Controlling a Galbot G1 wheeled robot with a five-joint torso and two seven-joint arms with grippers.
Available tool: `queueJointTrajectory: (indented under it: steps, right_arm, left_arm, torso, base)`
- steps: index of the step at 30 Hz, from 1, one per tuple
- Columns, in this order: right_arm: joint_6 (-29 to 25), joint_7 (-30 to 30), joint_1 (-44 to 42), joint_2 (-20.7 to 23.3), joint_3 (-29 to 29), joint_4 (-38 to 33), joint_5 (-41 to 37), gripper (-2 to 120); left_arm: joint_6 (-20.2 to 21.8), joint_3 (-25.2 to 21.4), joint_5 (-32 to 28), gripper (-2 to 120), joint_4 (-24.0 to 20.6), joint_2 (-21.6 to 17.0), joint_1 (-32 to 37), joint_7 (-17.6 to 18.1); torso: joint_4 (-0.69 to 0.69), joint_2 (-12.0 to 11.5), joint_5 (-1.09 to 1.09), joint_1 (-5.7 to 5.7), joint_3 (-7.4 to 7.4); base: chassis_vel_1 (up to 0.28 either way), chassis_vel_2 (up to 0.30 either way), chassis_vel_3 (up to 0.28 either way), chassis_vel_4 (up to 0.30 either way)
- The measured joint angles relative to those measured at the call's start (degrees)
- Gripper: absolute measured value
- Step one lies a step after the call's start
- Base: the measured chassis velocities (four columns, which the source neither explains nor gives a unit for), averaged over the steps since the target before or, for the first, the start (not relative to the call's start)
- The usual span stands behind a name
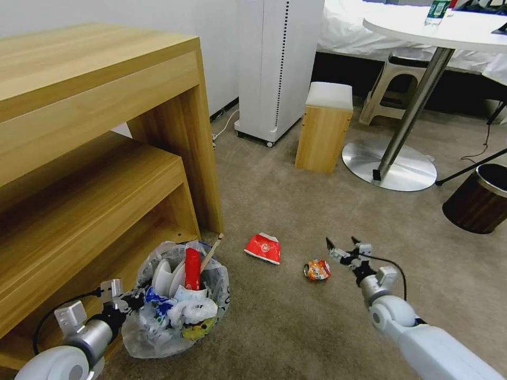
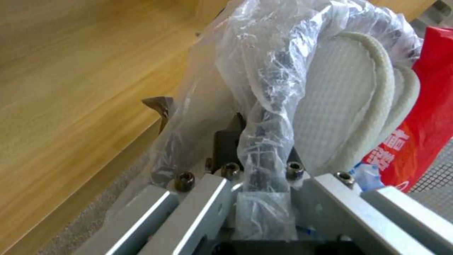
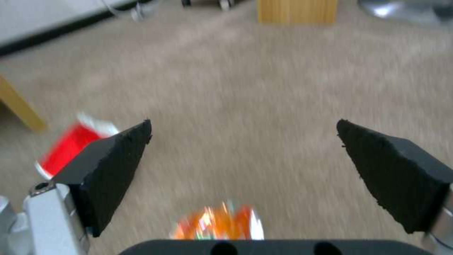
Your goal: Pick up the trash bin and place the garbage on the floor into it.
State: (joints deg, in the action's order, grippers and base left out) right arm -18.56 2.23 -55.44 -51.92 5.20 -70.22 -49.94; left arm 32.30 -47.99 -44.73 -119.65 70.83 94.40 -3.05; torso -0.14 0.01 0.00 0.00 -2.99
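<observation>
My right claw (image 1: 341,244) hangs spread beside the orange can (image 1: 317,269); my left claw (image 1: 128,302) pinches the trash bin (image 1: 179,295) rim.

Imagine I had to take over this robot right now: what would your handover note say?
Left gripper: shut on the rim of the trash bin, beside the wooden shelf.
Right gripper: open, empty, just past the orange can.
Done: slippers, red packet, stick and tissue are in the bin.
Left: orange can and red wrapper, both on the carpet.
</observation>
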Motion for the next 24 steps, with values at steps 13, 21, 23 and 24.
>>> queueJointTrajectory:
  steps: [13,21,23,24]
  right_arm:
    - [1.82,0.23,0.87,-2.79,1.95,9.97,2.21,100]
    - [2.18,-0.34,6.57,-7.15,4.89,19.19,4.47,100]
    - [2.16,-0.36,6.75,-7.31,4.99,19.47,4.58,100]
    - [2.16,-0.36,6.98,-7.51,5.11,19.86,4.66,100]
  left_arm:
    - [-0.51,0.11,-0.21,1,1.6,-0.5,-0.85,0.0]
    - [-0.78,0.03,-0.65,1,2.03,-1.2,-0.93,0.02]
    - [-0.8,0.03,-0.67,1,2.04,-1.24,-0.94,0.02]
    - [-0.82,0.02,-0.7,1,2.08,-1.29,-0.96,0.02]
  torso:
    - [-0.02,0.0,-0.02,0.0,0.0]
    - [0.0,0.0,-0.01,0.0,0.0]
    - [0.0,0.0,-0.01,0.0,0.0]
    - [0.0,0.0,0.0,0.0,0.0]
  base:
    - [0.0,0.0,0.0,0.0]
    - [0.0,0.0,0.0,0.0]
    - [0.0,0.0,0.0,0.0]
    - [0.0,0.0,0.0,0.0]
